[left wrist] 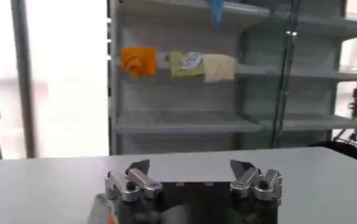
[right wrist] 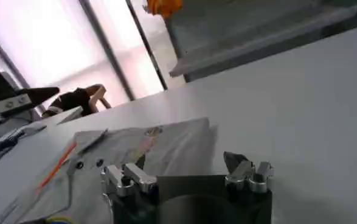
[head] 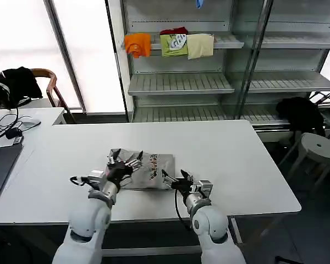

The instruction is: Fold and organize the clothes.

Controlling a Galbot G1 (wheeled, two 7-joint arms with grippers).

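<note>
A folded light grey shirt [head: 144, 169] lies on the white table [head: 231, 159], about midway between the front and back edges and a little toward the robot's left of the table's middle; its print of small coloured marks faces up, and in the right wrist view the same shirt [right wrist: 123, 152] shows an orange-red strip and two dark buttons; the left gripper [head: 122, 164] sits at the shirt's 9 o'clock edge, over the fabric, jaws spread wide with nothing between them; the left wrist view shows that left gripper [left wrist: 190, 171] with its fingers far apart and bare table and the shelves with cloths beyond; the right gripper [head: 172, 181] is at the shirt's 4 o'clock corner, just beside the fabric, whether touching it is hard to tell; its jaws are also wide and empty, and the right wrist view has the right gripper [right wrist: 187, 170] with the shirt's edge just past its tips; on the shelf [head: 181, 41] at 12 o'clock lie orange, green and cream folded cloths [head: 170, 44]
</note>
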